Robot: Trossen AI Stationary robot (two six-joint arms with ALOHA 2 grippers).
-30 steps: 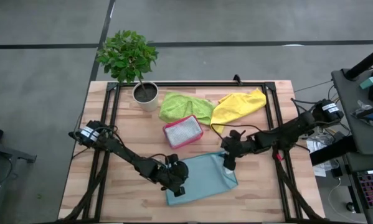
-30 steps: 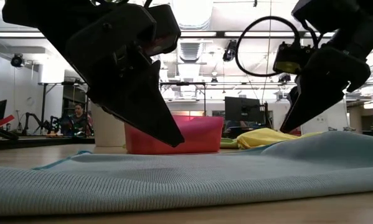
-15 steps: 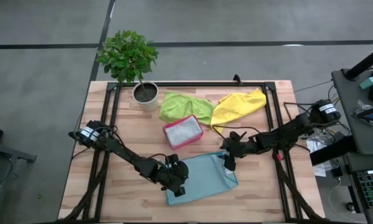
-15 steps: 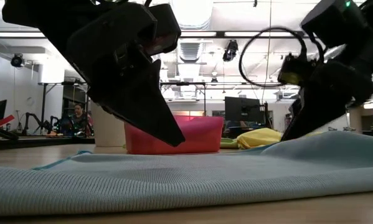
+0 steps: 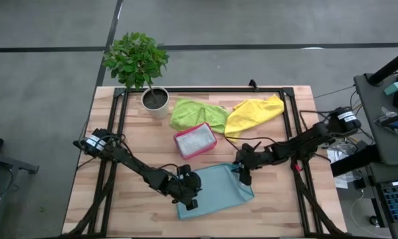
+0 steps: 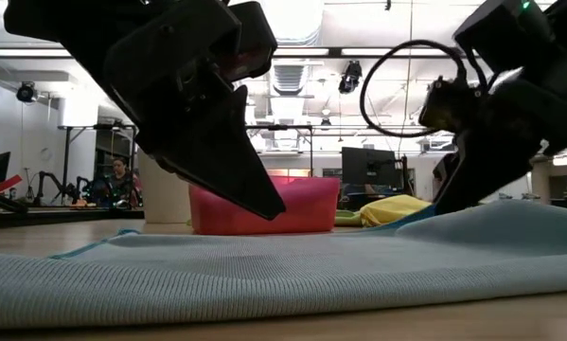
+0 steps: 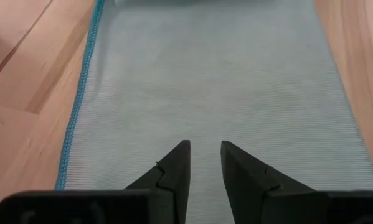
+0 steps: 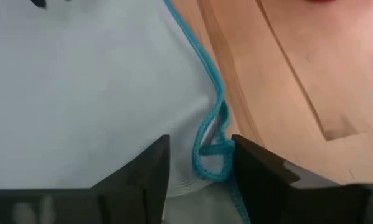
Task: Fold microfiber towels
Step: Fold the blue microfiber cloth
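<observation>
The light teal-blue towel (image 5: 215, 190) lies flat on the table near its front edge. My left gripper (image 5: 190, 199) stands low over the towel's near left part (image 7: 205, 93), its fingers a little apart with nothing between them. My right gripper (image 5: 241, 175) is down at the towel's far right corner and part open around it. A lime green towel (image 5: 197, 113) and a yellow towel (image 5: 255, 113) lie crumpled at the back. A grey cloth lies inside the pink tray (image 5: 195, 140). My left gripper may or may not touch the teal towel below its fingertips (image 7: 181, 152); I cannot tell. My right gripper has the towel's far right corner (image 8: 211, 158) between its two fingers, and the blue hem bunches into a small fold there. The fingers slant down from the table's right side. The rest of the towel lies on the table.
A potted plant (image 5: 155, 98) stands at the back left, next to the lime green towel. The pink tray (image 6: 264, 204) sits just behind the teal towel. A black frame (image 5: 205, 89) runs round the table top. Bare wood lies at the left (image 5: 112, 186) and right.
My right gripper has sunk and tipped further down onto the teal towel's far right corner, and the corner's edge now bunches up between its fingers.
</observation>
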